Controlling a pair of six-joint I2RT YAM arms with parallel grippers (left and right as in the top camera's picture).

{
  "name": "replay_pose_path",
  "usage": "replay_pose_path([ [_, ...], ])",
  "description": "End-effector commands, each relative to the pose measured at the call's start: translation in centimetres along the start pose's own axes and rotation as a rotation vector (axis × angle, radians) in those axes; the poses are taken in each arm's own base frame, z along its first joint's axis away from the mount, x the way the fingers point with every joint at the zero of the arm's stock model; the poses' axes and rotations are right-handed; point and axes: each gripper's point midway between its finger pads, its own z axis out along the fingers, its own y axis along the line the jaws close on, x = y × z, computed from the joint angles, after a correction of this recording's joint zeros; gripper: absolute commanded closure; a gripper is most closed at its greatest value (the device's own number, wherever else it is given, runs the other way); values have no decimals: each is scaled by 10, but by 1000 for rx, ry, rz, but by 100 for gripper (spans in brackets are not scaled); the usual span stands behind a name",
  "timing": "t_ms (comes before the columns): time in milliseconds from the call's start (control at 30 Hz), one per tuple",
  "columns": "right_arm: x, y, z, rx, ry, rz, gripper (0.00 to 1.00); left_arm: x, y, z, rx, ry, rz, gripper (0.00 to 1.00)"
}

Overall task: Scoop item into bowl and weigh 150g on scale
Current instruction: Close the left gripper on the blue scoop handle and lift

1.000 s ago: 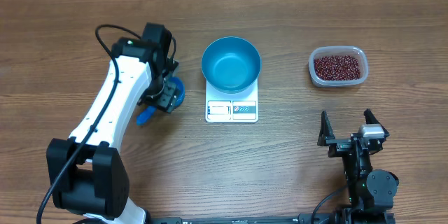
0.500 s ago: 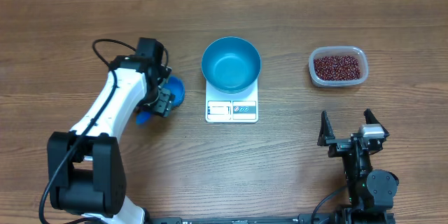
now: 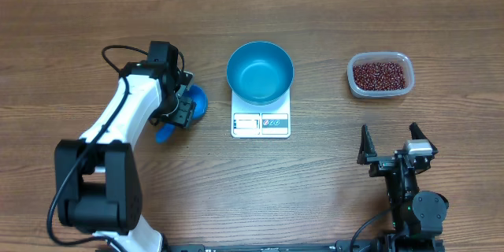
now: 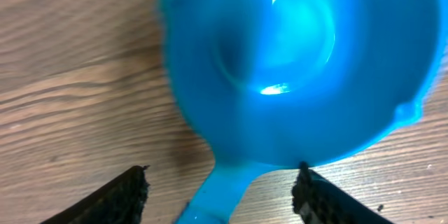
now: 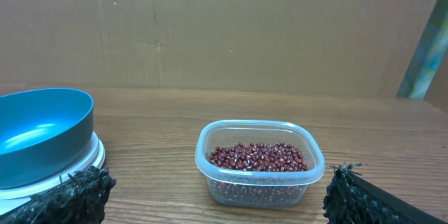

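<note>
The counter (image 3: pixel 315 197) has wide bare wood in front of the scale (image 3: pixel 261 124) and between the two arms. More open wood runs behind the things to the far edge.

The blue bowl (image 3: pixel 260 69) sits on the scale at mid-counter, overhanging its back half and empty inside. The beans (image 3: pixel 380 75) lie heaped in a clear tub (image 3: pixel 402 59) well to the right of the bowl.

A small blue scoop (image 4: pixel 294 63) lies left of the scale, near it but apart. The left claw (image 4: pixel 221 176) hangs low over it, parted, with one finger on each side of the scoop's handle (image 4: pixel 213 199). Wood shows between the left finger and the handle, so nothing is clamped. The other finger may brush the scoop's cup, but the close view does not settle that.

The right claw (image 3: pixel 390 143) rests near the front edge, spread wide and holding nothing, facing the tub.
</note>
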Motion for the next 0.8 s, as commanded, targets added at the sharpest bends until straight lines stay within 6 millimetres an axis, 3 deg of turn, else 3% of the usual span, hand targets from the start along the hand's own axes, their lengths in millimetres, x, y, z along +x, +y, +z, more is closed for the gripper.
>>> replay_pose_path([
  [0, 2, 1, 0, -4, -1, 4, 0, 6, -8, 17, 36, 42, 41, 32],
  [367, 2, 1, 0, -4, -1, 4, 0, -1, -1, 15, 0, 21, 57, 35],
  [767, 2, 1, 0, -4, -1, 4, 0, -35, 2, -24, -10, -55, 73, 29],
])
